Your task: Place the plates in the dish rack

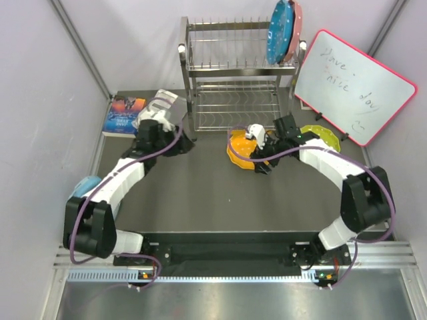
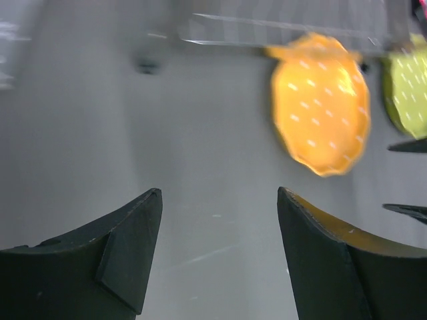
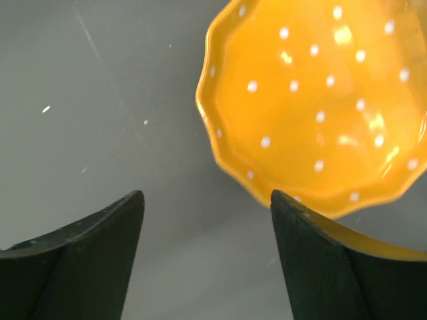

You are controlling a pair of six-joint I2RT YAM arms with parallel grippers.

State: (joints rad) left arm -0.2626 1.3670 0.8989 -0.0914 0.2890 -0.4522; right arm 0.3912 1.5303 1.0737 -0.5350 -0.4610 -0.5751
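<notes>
The orange plate [image 1: 237, 153] lies flat on the table in front of the dish rack [image 1: 233, 73]. My right gripper [image 1: 259, 159] hovers open over its near-right rim; in the right wrist view the plate [image 3: 320, 100] lies just beyond my open gripper [image 3: 207, 200], with the right fingertip at its rim. The yellow-green plate [image 1: 327, 137] lies partly under the right arm. The blue plate [image 1: 279, 32] and pink plate [image 1: 295, 30] stand in the rack's top right slots. My left gripper [image 1: 181, 141] is open and empty by the rack's left foot, facing the orange plate [image 2: 320, 103].
A whiteboard [image 1: 353, 87] leans at the back right. A book [image 1: 123, 115] and a white packet [image 1: 160, 107] lie at the back left. A pale light-blue dish [image 1: 83, 187] sits at the left edge beside the left arm.
</notes>
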